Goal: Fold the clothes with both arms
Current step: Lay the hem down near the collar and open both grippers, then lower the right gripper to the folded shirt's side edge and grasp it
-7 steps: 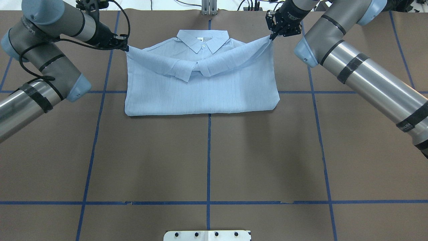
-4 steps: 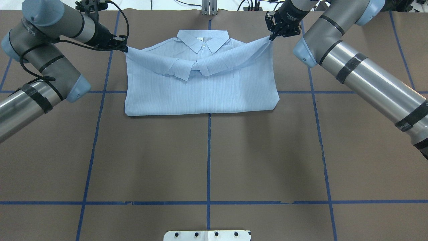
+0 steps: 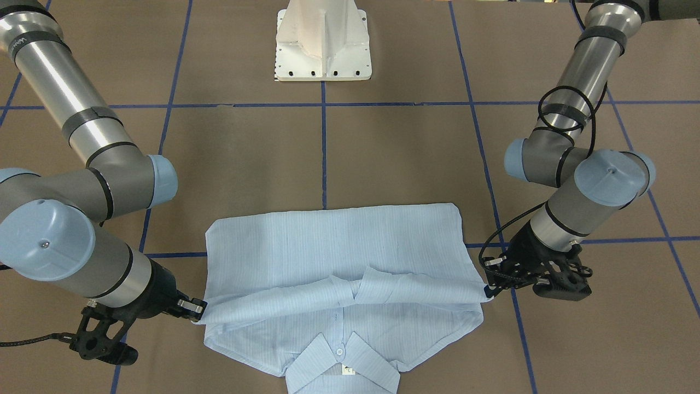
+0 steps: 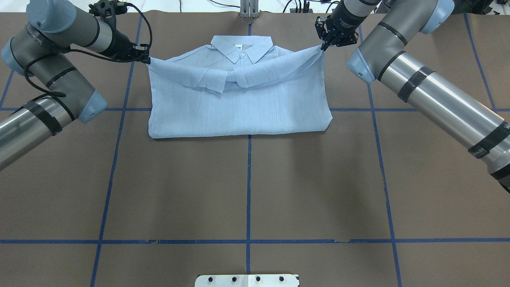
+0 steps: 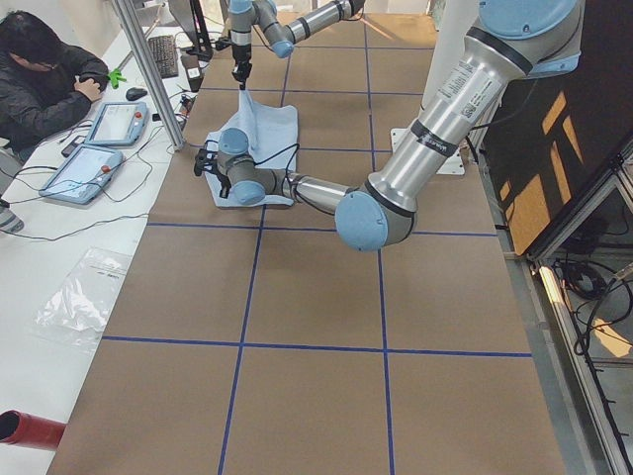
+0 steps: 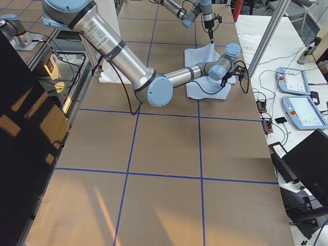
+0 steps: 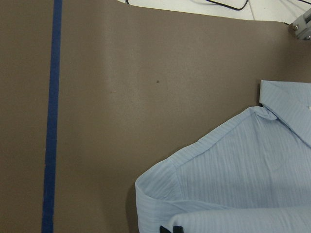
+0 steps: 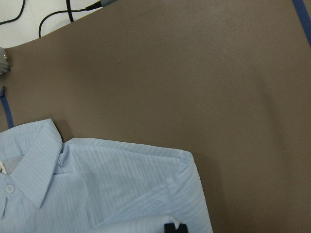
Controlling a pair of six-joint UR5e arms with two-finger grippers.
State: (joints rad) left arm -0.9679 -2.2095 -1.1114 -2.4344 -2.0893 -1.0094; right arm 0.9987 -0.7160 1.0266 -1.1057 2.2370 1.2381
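The light-blue striped shirt (image 4: 239,103) lies at the far middle of the table, collar (image 4: 241,47) away from the robot, its sleeves folded in over the front. It also shows in the front-facing view (image 3: 333,257). My left gripper (image 4: 146,59) is shut on the folded layer's left corner and holds it lifted. My right gripper (image 4: 322,46) is shut on the right corner, also lifted. The held edge sags between them, with two sleeve cuffs (image 4: 227,79) hanging at its middle. The wrist views show the shirt's shoulders (image 7: 233,165) (image 8: 121,174) below the pinched fabric.
Brown paper with a blue tape grid (image 4: 248,179) covers the table. The white pedestal base (image 3: 324,44) stands at the robot's side. Operators' tablets (image 5: 89,158) and cables lie beyond the table's far edge. A person (image 5: 40,79) sits there.
Both grippers have lowered the held edge a little. The fold is still over the shirt's front.
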